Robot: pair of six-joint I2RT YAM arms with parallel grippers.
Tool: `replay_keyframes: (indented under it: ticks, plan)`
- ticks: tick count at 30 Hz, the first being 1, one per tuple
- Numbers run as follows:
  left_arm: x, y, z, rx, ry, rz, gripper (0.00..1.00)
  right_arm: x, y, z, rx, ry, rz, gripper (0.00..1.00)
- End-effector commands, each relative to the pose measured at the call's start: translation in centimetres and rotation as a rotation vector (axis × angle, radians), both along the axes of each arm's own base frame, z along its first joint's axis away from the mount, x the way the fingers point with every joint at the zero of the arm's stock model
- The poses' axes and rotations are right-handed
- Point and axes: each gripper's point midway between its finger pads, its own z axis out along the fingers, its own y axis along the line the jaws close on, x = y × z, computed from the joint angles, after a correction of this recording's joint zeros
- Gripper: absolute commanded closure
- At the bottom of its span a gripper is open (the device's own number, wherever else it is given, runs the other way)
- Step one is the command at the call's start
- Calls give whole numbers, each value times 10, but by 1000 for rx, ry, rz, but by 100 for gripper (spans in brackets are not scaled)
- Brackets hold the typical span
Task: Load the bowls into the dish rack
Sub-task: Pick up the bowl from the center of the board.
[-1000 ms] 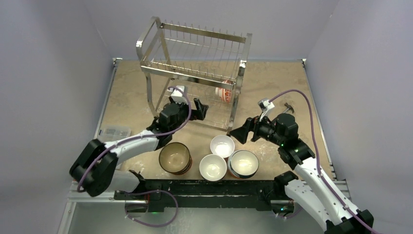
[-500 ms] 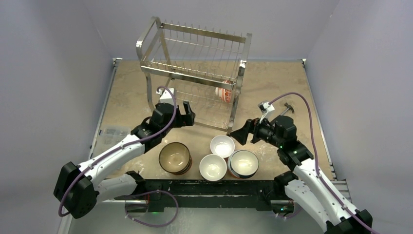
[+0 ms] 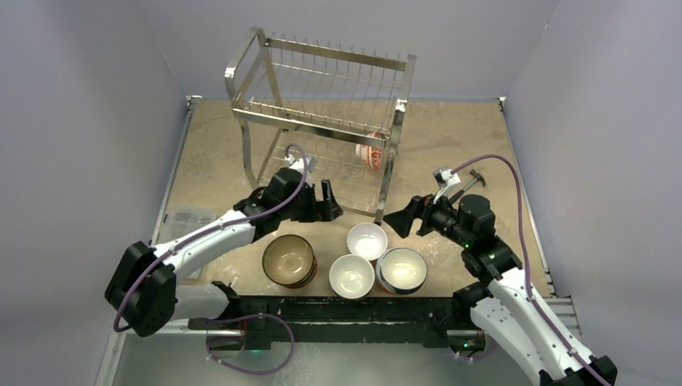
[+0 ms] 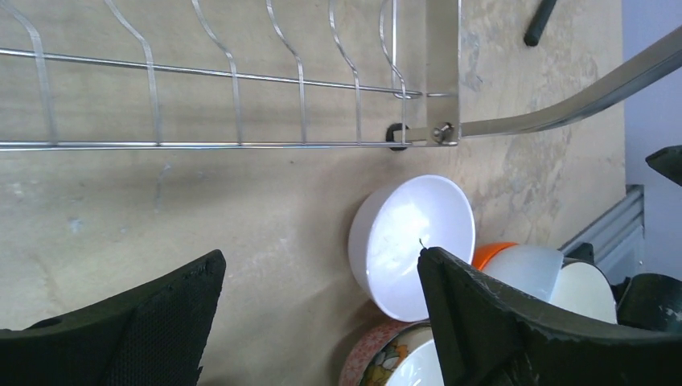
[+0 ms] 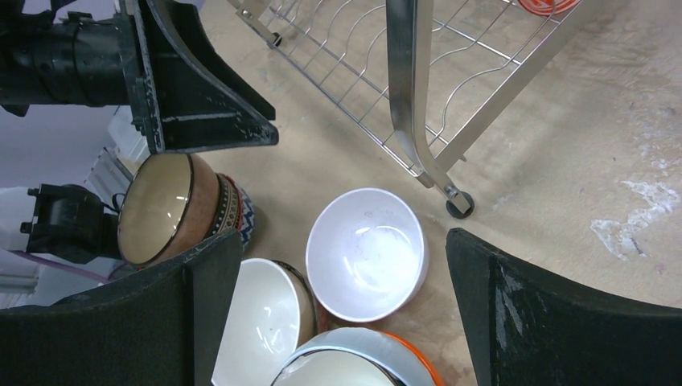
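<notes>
From overhead, a rail of the dish rack (image 3: 386,181) covers part of the red-patterned bowl (image 3: 367,153), and the clear object (image 3: 186,217) by the left arm (image 3: 205,240) is too faint to name. The left wrist view cuts off a patterned bowl (image 4: 384,363) at its bottom edge; an orange bowl (image 4: 492,251) shows only a sliver.

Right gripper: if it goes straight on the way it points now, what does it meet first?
Probably the plain white bowl, centred between the open jaws of the right gripper in its wrist view, beside a foot of the dish rack; depth is uncertain.
</notes>
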Motion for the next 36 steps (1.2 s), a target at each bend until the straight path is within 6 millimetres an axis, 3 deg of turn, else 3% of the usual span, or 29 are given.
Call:
replay_keyframes:
  ticks: [1, 5, 9, 15, 24, 36]
  plan:
    - [0, -40, 30, -113, -18, -101, 12, 6, -4, 19, 20, -49, -43, 1]
    - [-9, -64, 20, -126, 3, -147, 16, 7, -5, 21, 28, -55, -55, 1]
    - [-22, -81, -3, -116, 77, -186, 22, 8, -4, 21, 32, -57, -53, 1]
    - [-29, -79, -33, -59, 127, -130, 26, 9, -4, 20, 30, -52, -54, 1]
    - [-39, -86, -58, -105, 171, -99, 33, 11, -3, 11, 35, -23, -63, 1]
    - [-45, -97, -81, -120, 200, -119, 56, 12, -3, 9, 38, -15, -73, 1]
